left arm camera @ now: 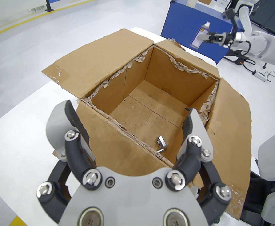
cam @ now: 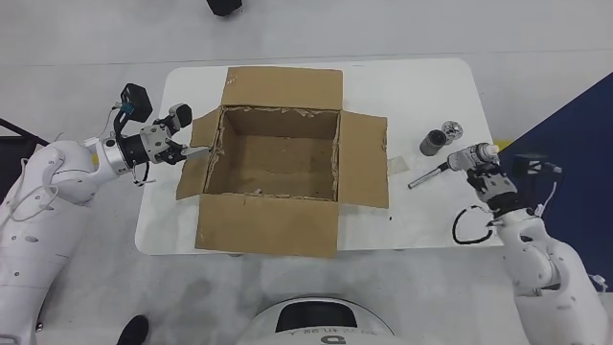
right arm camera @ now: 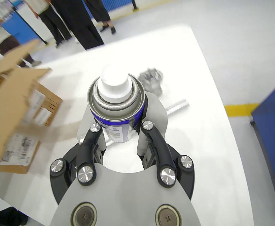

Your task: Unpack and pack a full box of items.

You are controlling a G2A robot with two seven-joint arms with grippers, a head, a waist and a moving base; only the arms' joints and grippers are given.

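Note:
An open cardboard box (cam: 278, 158) stands mid-table with its flaps folded out. A small metal bracket (left arm camera: 161, 143) lies on the box floor near one wall. My left gripper (cam: 184, 144) hangs open at the box's left flap, nothing between its fingers (left arm camera: 69, 118). Over the table's right edge my right gripper (cam: 482, 165) is shut on a spray can (right arm camera: 117, 109) with a white cap and blue label, held above the table. The can (left arm camera: 200, 35) also shows far off in the left wrist view.
On the white table (cam: 431, 86) right of the box lie a dark metal cylinder (cam: 433, 141), a shiny metal part (cam: 452, 131) and a metal rod (cam: 426, 175). A blue cabinet (left arm camera: 193, 22) stands beyond the table. People stand behind the far edge.

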